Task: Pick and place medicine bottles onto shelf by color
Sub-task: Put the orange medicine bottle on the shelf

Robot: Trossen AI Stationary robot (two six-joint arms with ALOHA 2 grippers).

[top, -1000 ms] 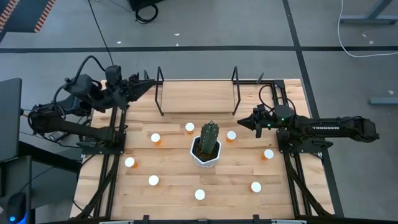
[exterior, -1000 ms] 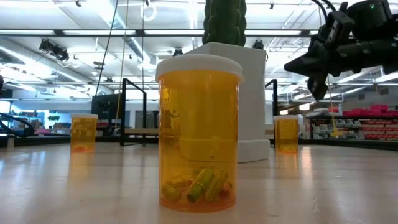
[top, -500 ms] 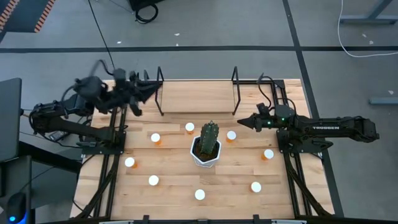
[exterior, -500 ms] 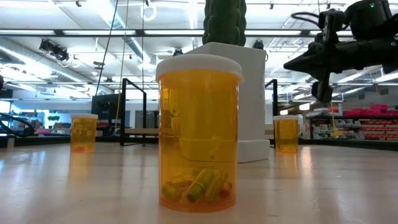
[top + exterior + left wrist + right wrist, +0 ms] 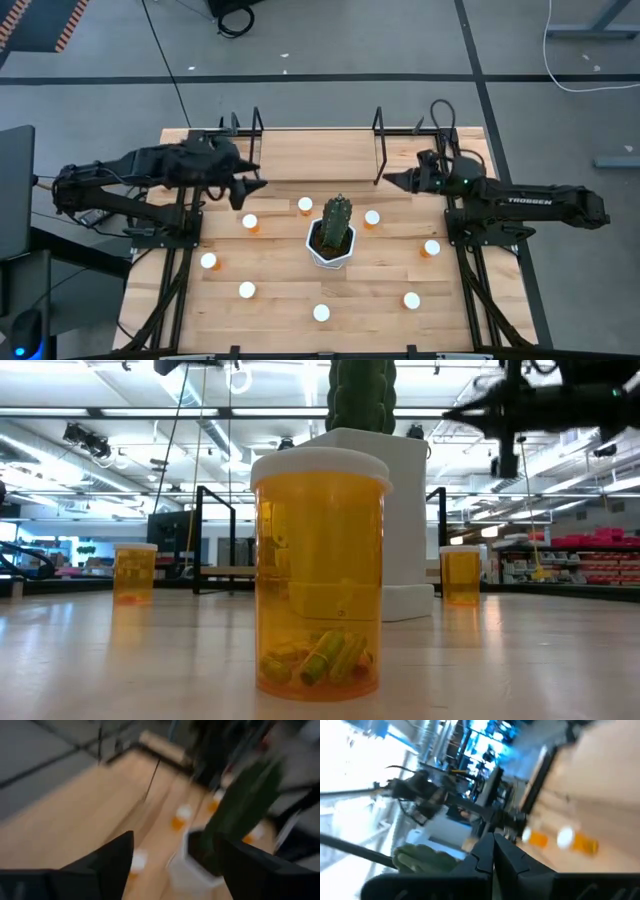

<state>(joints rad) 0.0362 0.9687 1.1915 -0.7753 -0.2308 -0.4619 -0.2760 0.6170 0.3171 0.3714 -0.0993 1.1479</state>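
bench (image 5: 280,310): light-wood top, carrying shelf, cactus, 8 bottles.
shelf (image 5: 315,150): sitting at far edge of bench, centre; black rod frames at both ends; nothing standing on the part showing from above.
cactus (image 5: 337,222): green, in white pot (image 5: 330,255), standing mid-bench, just in front of shelf.
bottles: orange w/ white caps, all standing upright on bench, ringing the cactus, none on shelf.
bottles, far row: one at (image 5: 250,222) left of cactus, one at (image 5: 305,205) just beside cactus top-left, one at (image 5: 372,217) just right of it.
bottles, sides: one at (image 5: 209,261) on left, one at (image 5: 431,247) on right.
bottles, near row: (image 5: 246,290), (image 5: 321,312), (image 5: 411,299), well apart from each other.
low view: near-centre bottle (image 5: 320,572) filling the middle, small yellow-green capsules lying at its bottom; pot behind it; two more bottles showing far left and right.
left gripper (image 5: 256,178): hanging above bench near shelf's left frame, pointing toward cactus, over the far-left bottle area; not touching anything.
left jaws: standing spread, nothing between them; wrist view showing both fingers (image 5: 112,862) apart w/ cactus and bottles blurred beyond.
right gripper (image 5: 386,180): hanging by shelf's right frame, pointing toward centre, apart from nearest bottle.
right jaws: pressed together, empty; fingers (image 5: 492,852) meeting at a tip in wrist view.
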